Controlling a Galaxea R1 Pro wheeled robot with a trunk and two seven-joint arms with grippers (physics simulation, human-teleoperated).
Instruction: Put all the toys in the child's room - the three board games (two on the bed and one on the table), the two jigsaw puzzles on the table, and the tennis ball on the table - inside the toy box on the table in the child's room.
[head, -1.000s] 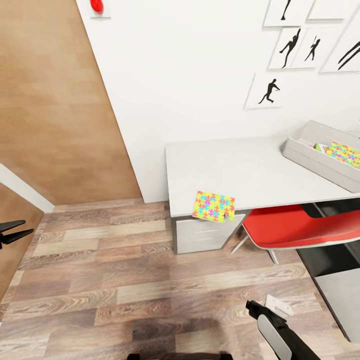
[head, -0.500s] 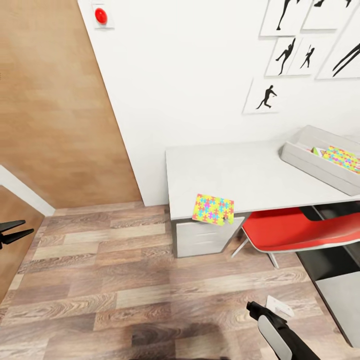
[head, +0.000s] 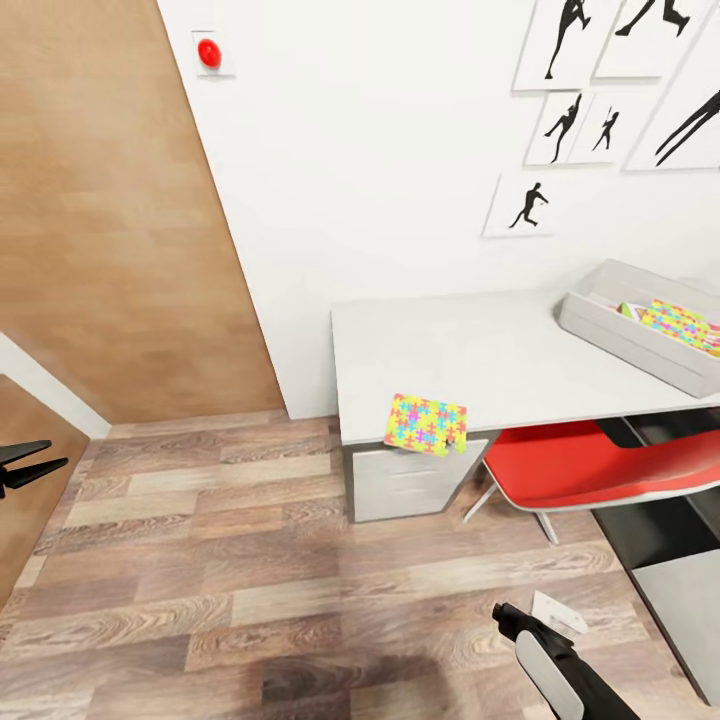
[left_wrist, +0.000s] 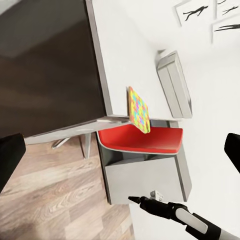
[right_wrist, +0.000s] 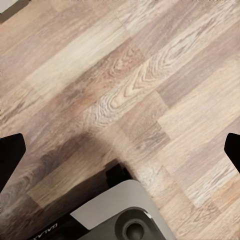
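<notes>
Currently we see one jigsaw puzzle (head: 426, 424) overhanging the table (head: 480, 350) edge, another in the toy box (head: 640, 338); left gripper (head: 35, 463) spread, right gripper (right_wrist: 120, 150) too.

Jigsaw puzzle (head: 426, 424) overhangs table (head: 480, 350) edge — another (head: 682, 325) boxed.

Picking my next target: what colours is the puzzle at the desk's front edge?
Yellow, pink, green and blue interlocked pieces; the puzzle shows best in the head view.

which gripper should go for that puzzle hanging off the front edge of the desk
Probably the right gripper: it sits on the side nearer the jigsaw puzzle overhanging the table edge. The left gripper, open and empty, hangs far off by the doorway side.
</notes>
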